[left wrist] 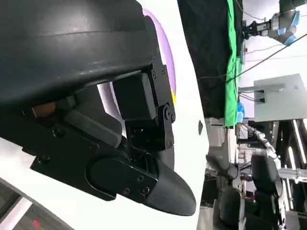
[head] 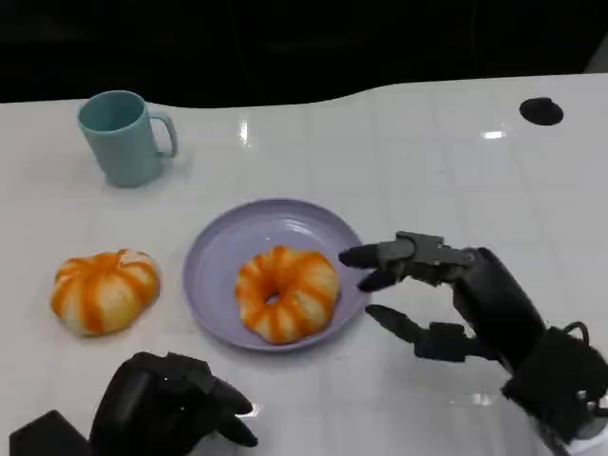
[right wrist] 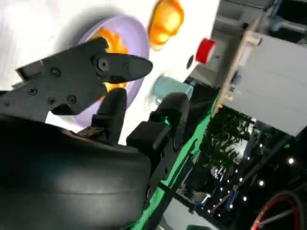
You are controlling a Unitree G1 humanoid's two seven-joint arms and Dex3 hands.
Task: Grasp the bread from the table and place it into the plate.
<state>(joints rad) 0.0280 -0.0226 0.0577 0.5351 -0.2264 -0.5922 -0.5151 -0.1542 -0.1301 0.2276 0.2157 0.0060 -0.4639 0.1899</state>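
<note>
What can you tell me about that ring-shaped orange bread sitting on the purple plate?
The ring-shaped orange bread with pale stripes looks glossy and soft, with a small hole in its middle. It lies flat in the round lilac plate, toward the plate's near right side. The black right hand hovers beside it, fingers apart, not touching it.

Robotics lab/test cell: green backdrop [left wrist: 233, 57] & black curtain [left wrist: 211, 43] behind white table [head: 427, 171], robot arm [left wrist: 280, 21] overhead, red e-stop [right wrist: 206, 50], office chairs [left wrist: 261, 177].
</note>
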